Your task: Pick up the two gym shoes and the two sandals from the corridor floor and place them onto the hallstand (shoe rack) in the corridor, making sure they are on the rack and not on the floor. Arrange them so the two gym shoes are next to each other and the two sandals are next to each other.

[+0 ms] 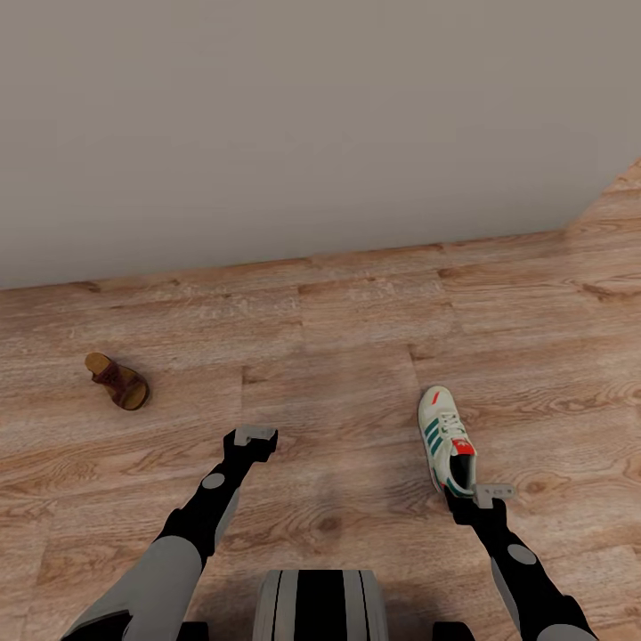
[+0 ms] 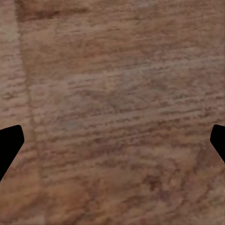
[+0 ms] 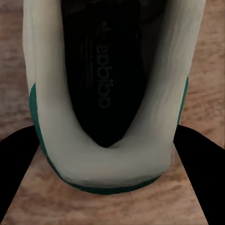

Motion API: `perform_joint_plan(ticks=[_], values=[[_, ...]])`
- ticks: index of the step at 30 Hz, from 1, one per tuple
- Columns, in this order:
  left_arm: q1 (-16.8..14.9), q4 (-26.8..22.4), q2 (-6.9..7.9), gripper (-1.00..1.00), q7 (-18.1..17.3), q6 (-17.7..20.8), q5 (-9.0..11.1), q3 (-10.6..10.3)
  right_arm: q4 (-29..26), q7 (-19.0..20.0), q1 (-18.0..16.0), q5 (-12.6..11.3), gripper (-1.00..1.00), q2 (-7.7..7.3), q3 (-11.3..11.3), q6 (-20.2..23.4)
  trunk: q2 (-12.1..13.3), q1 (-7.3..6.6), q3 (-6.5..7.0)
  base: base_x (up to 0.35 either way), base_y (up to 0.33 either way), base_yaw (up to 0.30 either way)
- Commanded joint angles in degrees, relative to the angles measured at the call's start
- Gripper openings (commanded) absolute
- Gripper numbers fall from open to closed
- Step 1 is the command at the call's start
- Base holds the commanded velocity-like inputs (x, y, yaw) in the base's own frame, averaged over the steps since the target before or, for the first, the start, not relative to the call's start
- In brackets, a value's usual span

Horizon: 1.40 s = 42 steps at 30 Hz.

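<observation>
A plain grey wall (image 1: pixel 285 125) fills the far half of the head view, meeting the wood plank floor (image 1: pixel 356 338) that runs toward the robot. Of the two arms, the left arm (image 1: pixel 191 525) reaches forward at about 7 o'clock, its gripper (image 1: pixel 252 438) hanging over bare planks with nothing between its widely parted fingers (image 2: pixel 10 140). The right arm (image 1: pixel 521 561) extends at about 5 o'clock, and the right gripper (image 1: pixel 481 499) holds the heel of a white sneaker (image 1: pixel 447 436) raised off the floor, toe pointing away. In the right wrist view the dark fingers (image 3: pixel 16 159) flank the shoe's heel (image 3: pixel 108 159) on both sides, pressing it. A brown sandal (image 1: pixel 117 381) lies at 9 o'clock, well apart from the sneaker.
</observation>
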Motion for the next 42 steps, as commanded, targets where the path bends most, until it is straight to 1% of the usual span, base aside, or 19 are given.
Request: perform_joint_plan(ticks=[1,22,42], values=[[0.0,0.0,-0.07,1.0,-0.4,-0.2,-0.4,0.5,0.0,0.5,0.0,0.5,-1.0,0.07,-0.4,-0.3,0.0,-0.01,-0.03,0.0,0.0,0.0],[0.0,0.0,-0.07,1.0,-0.4,-0.3,-0.4,0.4,0.1,0.5,0.0,0.4,-1.0,0.07,-0.4,-0.3,0.0,-0.01,-0.03,0.0,0.0,0.0],[0.2,0.0,0.08,1.0,-0.4,-0.2,-0.3,0.5,0.2,0.5,0.0,0.5,-1.0,0.08,-0.4,-0.3,0.3,-0.52,4.4,0.0,0.0,0.0]])
